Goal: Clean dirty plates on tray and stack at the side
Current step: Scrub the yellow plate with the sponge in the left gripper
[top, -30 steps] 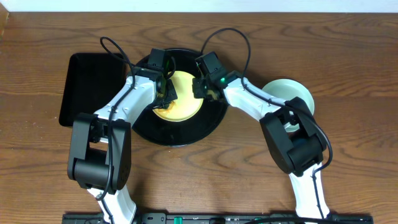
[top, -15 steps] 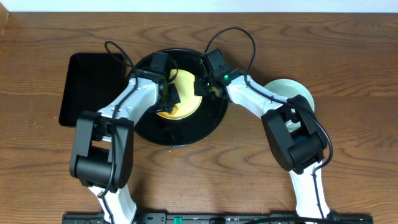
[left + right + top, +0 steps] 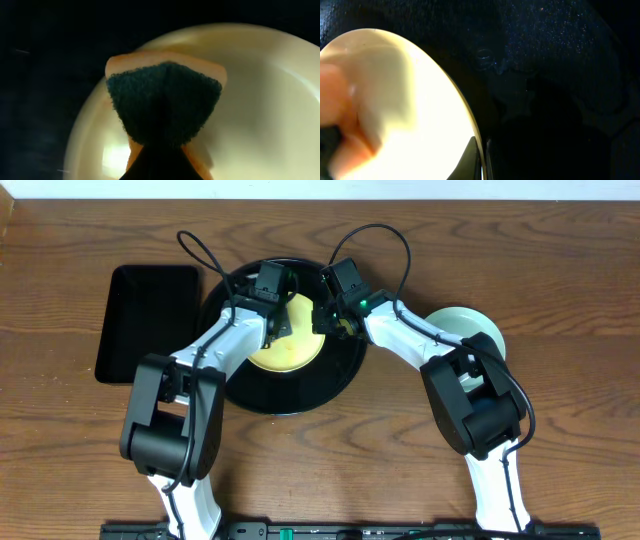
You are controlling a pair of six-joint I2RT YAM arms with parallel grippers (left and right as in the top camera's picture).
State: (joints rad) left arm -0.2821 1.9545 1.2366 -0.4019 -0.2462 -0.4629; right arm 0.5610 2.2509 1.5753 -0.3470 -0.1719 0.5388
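Left hand (image 3: 278,325) moved up yellow plate (image 3: 300,350), seemingly gripping sponge (image 3: 164,105).

You get soft, even light and a sharp picture from overhead, the yellow plate (image 3: 295,348) bright against the glossy black tray (image 3: 300,392). In both wrist views the plate glares near white while everything around it sinks into darkness. The sponge (image 3: 165,102) on it looks soft-focused, and the plate's right edge is crisp in the right wrist view.
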